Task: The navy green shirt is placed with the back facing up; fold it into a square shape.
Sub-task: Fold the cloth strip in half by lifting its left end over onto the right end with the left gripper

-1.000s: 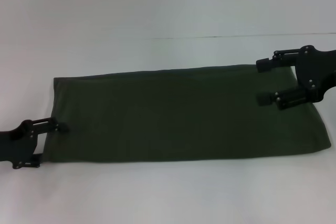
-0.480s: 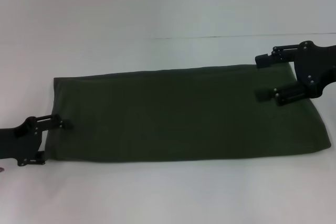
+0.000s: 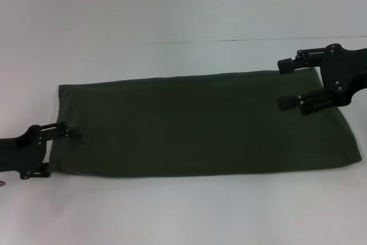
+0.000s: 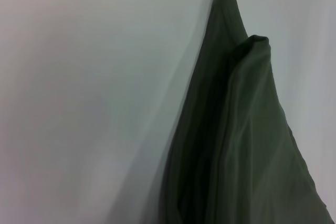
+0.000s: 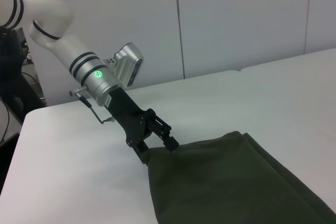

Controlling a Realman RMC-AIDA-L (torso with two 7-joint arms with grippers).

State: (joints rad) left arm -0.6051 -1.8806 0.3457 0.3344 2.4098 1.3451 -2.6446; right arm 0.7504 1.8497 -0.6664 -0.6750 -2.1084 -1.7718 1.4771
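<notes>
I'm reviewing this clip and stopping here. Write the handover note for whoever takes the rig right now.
Left gripper: open, straddling the shirt's near-left corner.
Right gripper: open, over the far-right corner, one finger at the far edge.
Navy green shirt: flat on the white table, already folded into a long band running left to right.
Done: lengthwise folds.
Left: close on the corners, fold the band end over end into a square.

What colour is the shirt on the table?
The shirt is plain dark olive green, seen best in the head view.
</notes>
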